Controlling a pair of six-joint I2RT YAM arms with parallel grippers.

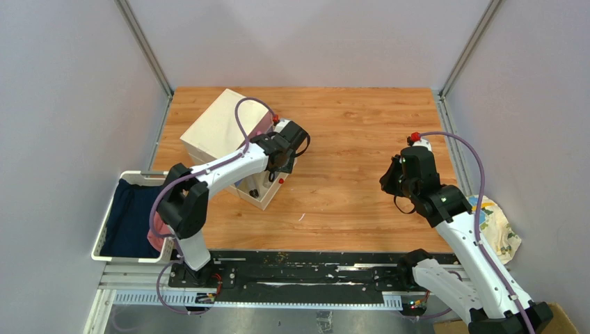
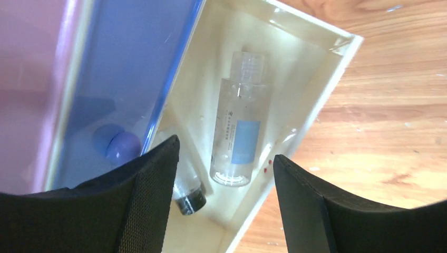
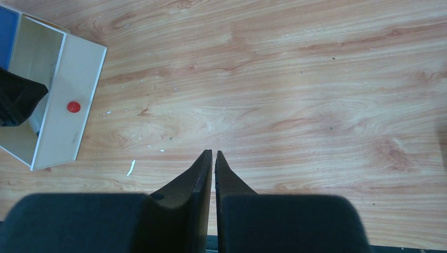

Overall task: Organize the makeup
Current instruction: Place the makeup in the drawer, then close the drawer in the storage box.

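Note:
A cream box stands at the back left with one cream drawer pulled out. In the left wrist view the drawer holds a clear bottle with a blue label, lying flat. Beside it lies a small bottle with a black cap, partly hidden by my finger. My left gripper is open and empty just above the drawer, over the clear bottle's base. My right gripper is shut and empty above bare table at the right. No tube or brushes are in view.
The box's blue drawer front with a round knob and a pink drawer sit left of the open drawer. The open drawer has a red knob. A white basket of dark cloth sits at the left edge, a patterned cloth at the right.

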